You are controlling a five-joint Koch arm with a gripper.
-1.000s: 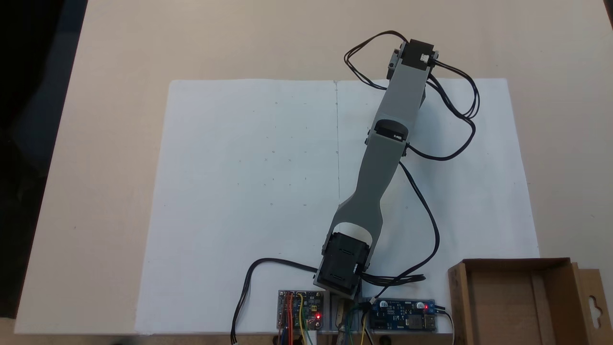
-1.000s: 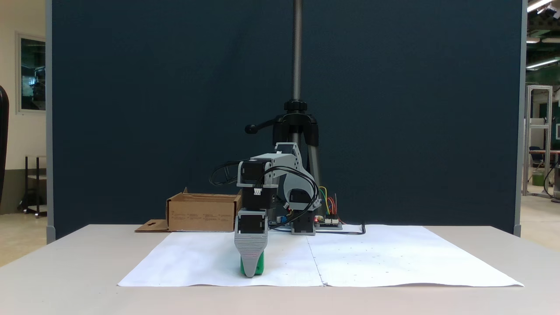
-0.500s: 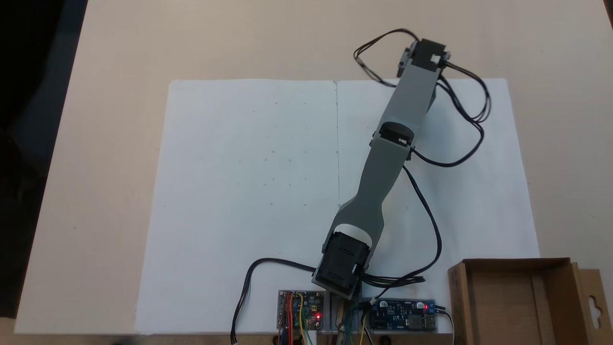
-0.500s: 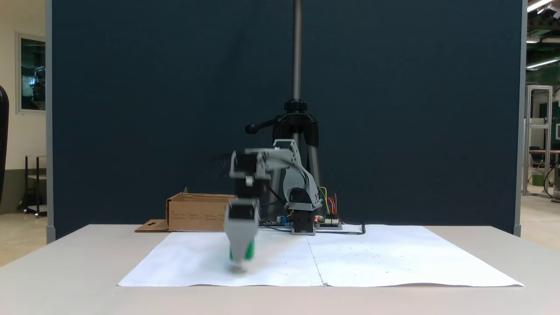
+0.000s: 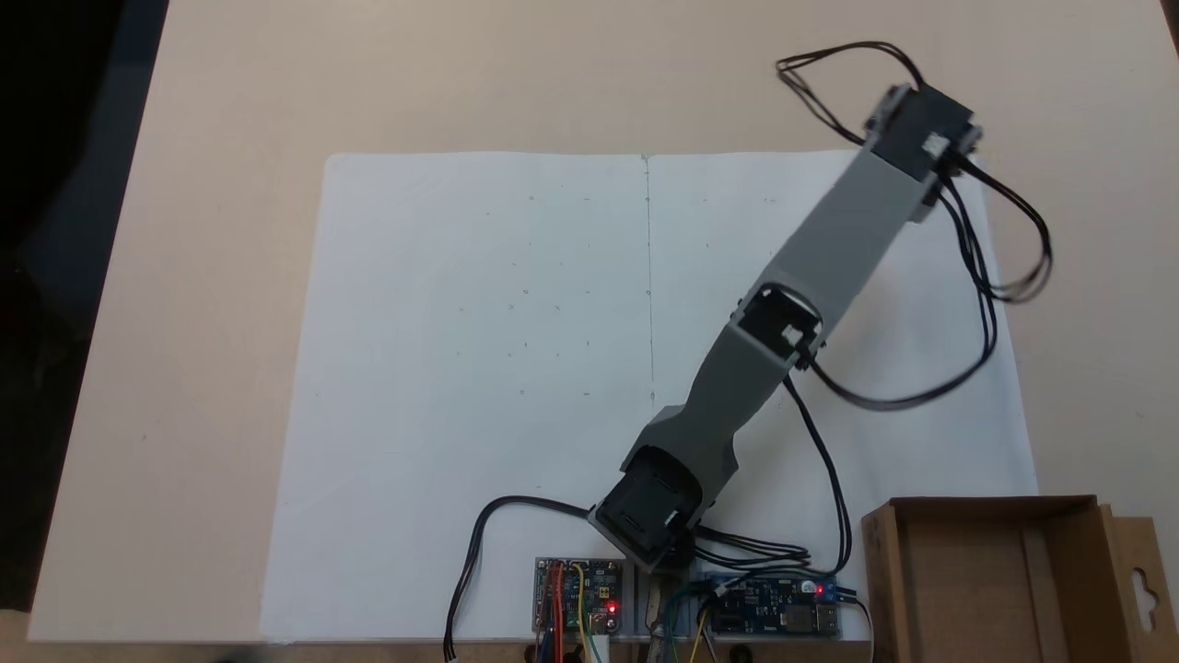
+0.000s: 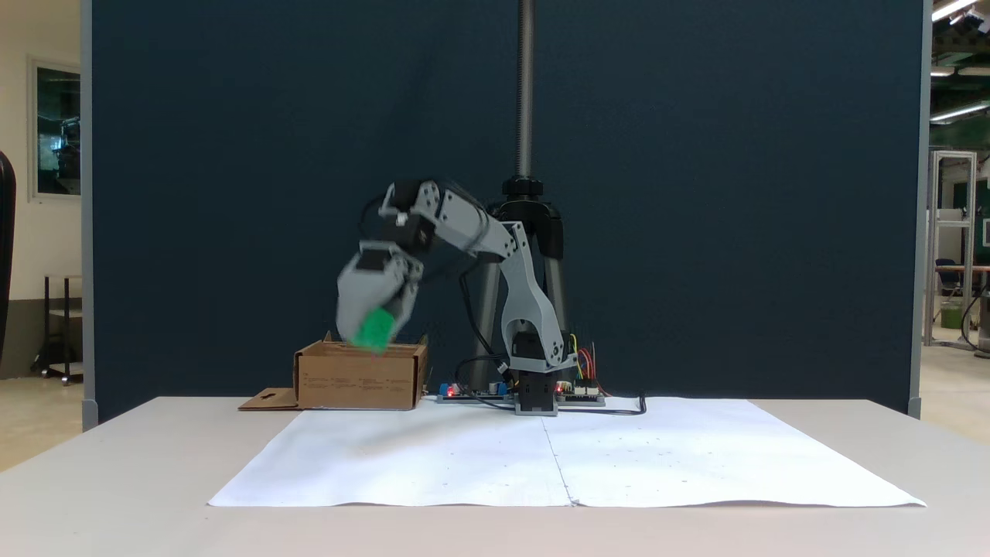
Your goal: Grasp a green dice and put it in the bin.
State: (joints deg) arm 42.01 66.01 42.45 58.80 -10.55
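A small bright green dice [image 6: 376, 330] hangs in the air, blurred by motion, with my gripper [image 6: 370, 334] shut on it. In that fixed view it sits high above the table, level with the top rim of the bin [image 6: 360, 376], a shallow brown cardboard box. Looking down from above, the grey arm [image 5: 834, 238] stretches toward the upper right of the white paper, and the arm hides the dice and the jaws. The bin [image 5: 881, 575] stands at the lower right corner with its hang-hole flap [image 5: 1145, 589] to the right.
A large white paper sheet [image 5: 479, 368] covers the middle of the beige table. Circuit boards [image 5: 578, 594] with coloured wires sit by the arm's base at the bottom edge. Black cables [image 5: 981, 267] loop off the arm. A tripod [image 6: 526, 209] and dark blue screen stand behind.
The gripper rose from the paper with the green dice held and swung toward the bin's side; from above the arm turned to the right.
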